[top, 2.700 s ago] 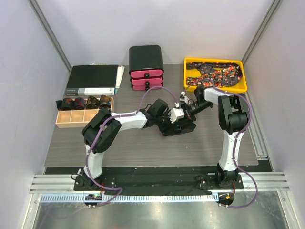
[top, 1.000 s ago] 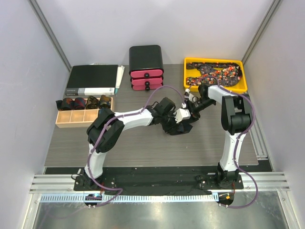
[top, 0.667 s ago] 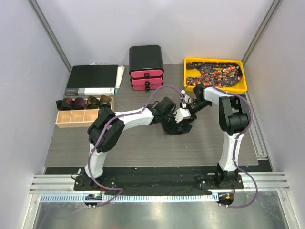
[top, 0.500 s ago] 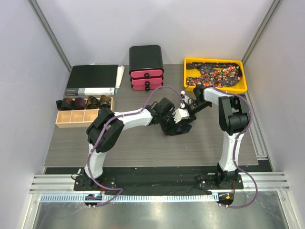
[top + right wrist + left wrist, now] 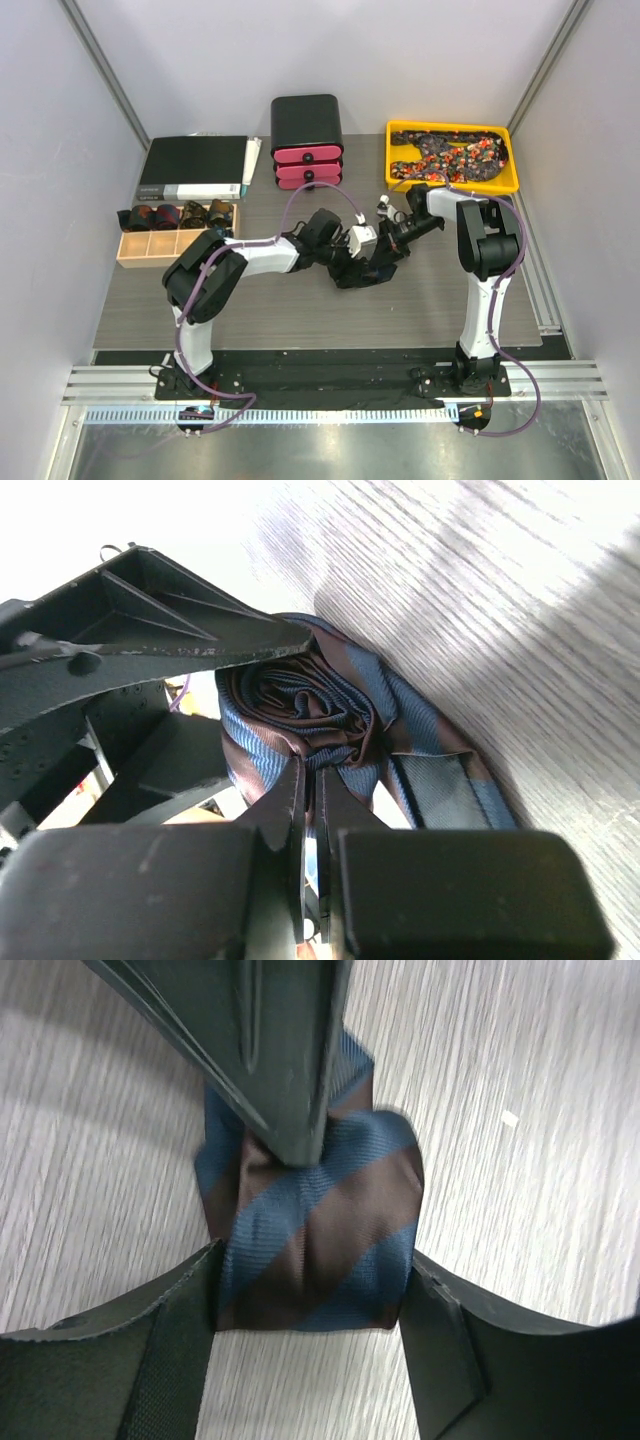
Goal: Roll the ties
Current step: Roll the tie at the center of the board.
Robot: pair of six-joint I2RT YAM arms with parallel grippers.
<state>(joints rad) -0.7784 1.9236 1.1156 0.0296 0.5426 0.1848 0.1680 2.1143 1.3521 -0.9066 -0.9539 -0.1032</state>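
Note:
A blue-and-brown striped tie [image 5: 320, 1250] is wound into a coil near the table's middle [image 5: 372, 265]. My left gripper [image 5: 312, 1260] is open, one finger on each side of the coil with the fabric touching both pads. My right gripper [image 5: 312, 770] is shut, pinching folds at the coil's edge. One of its fingers [image 5: 290, 1060] presses down on the coil in the left wrist view. More ties [image 5: 450, 155], dark with red-orange speckles, lie heaped in the yellow tray [image 5: 452, 187]. Rolled ties [image 5: 165, 214] sit in a wooden box [image 5: 175, 248].
A black drawer unit with pink fronts [image 5: 307, 140] stands at the back centre. A black binder [image 5: 195, 165] lies at the back left behind the wooden box. Both arms meet just in front of the yellow tray.
My right gripper has closed onto the coil's edge. My left jaws have spread wider around the coil, and the left arm's wrist has drawn back toward the left.

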